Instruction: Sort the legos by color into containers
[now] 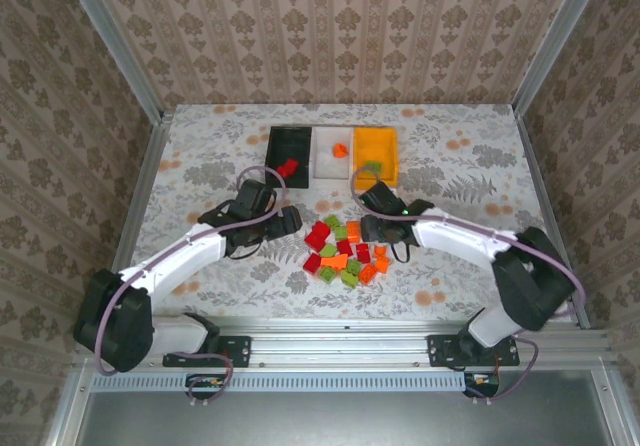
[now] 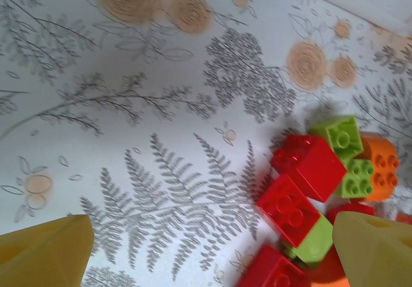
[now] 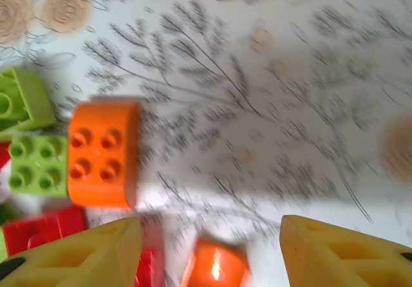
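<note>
Patterned wallpaper closes in a flowered table, with the black bin, white bin and yellow-orange bin in a row at its far side (holding one red, one orange and one green brick, in that order). Most of the legos lie heaped mid-table between the arms. The left fingers stand wide apart and empty, just beside the heap's red bricks. The right fingers are apart too, with an orange brick lying loose between them. The risk, as I judge it, is a mixed grab: red, green and orange pieces touch one another, so closing fingers could pinch a neighbour or shove the heap. Both arms crowd one pile and could clash.
</note>
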Action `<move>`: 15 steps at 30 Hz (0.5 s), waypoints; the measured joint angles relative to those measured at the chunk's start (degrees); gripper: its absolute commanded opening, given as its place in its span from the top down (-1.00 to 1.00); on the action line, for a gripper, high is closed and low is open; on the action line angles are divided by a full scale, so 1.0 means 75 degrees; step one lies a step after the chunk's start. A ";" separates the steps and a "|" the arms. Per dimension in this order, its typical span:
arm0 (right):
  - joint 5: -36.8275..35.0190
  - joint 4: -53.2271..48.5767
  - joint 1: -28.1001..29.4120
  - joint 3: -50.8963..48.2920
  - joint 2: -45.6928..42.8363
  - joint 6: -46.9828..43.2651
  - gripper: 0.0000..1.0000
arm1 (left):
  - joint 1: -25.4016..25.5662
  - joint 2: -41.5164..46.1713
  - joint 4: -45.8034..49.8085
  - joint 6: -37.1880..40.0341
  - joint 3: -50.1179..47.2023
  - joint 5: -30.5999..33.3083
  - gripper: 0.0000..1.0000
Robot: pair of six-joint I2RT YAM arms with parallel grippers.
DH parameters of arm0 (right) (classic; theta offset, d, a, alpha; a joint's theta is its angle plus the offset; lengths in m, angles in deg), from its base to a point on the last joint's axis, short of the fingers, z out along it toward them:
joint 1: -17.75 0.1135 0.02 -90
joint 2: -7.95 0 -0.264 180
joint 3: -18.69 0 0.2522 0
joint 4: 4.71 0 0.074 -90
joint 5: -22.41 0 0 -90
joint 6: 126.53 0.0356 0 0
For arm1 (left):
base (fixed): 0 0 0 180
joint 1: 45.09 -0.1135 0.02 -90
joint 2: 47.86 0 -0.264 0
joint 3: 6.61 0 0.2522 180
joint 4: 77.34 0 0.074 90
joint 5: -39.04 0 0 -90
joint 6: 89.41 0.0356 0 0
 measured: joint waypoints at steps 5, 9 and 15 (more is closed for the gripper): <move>0.0003 -0.0443 0.0624 -0.0813 -0.0950 0.1125 -0.29 | 0.0370 -0.0058 -0.0294 -0.0149 -0.0087 -0.0003 -0.95; 0.0044 -0.0452 0.0839 -0.1052 -0.0973 0.1775 -0.30 | 0.0533 -0.0160 -0.0458 -0.0213 -0.0087 -0.0003 -0.95; 0.0044 -0.0216 0.0836 -0.1145 -0.0472 0.2305 -0.12 | 0.0670 -0.0166 -0.0603 -0.0254 -0.0157 0.0009 -0.95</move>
